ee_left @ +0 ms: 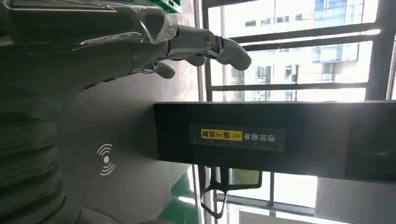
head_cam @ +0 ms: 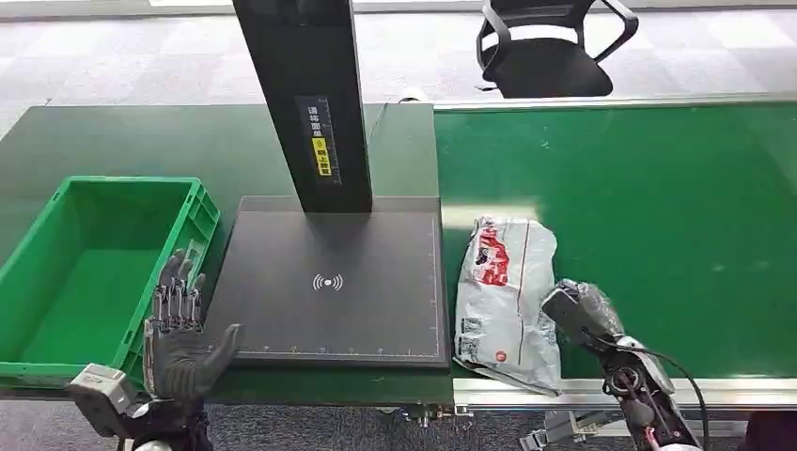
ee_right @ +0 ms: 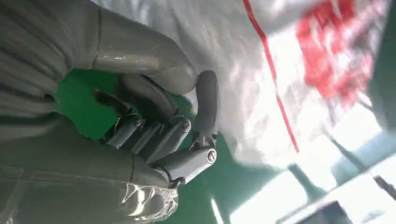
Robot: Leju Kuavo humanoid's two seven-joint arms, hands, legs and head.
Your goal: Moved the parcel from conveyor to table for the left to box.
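Parcel (head_cam: 505, 299), crumpled white plastic with red print, touches curled right hand (head_cam: 578, 308); left hand (head_cam: 179, 338) spread.

Parcel (head_cam: 506, 301), lower centre-right of the head view: white-grey plastic with a red printed patch and a thin red line. Conveyor belt (head_cam: 658, 216): bright green. Tabletop (head_cam: 141, 141), upper left: dark green. Crate (head_cam: 85, 272): bright green. Scanner pad (head_cam: 329, 282): dark grey, white signal symbol, fine white border markings. Post (head_cam: 305, 94): black, yellow-and-white label. Chair (head_cam: 550, 47): black.
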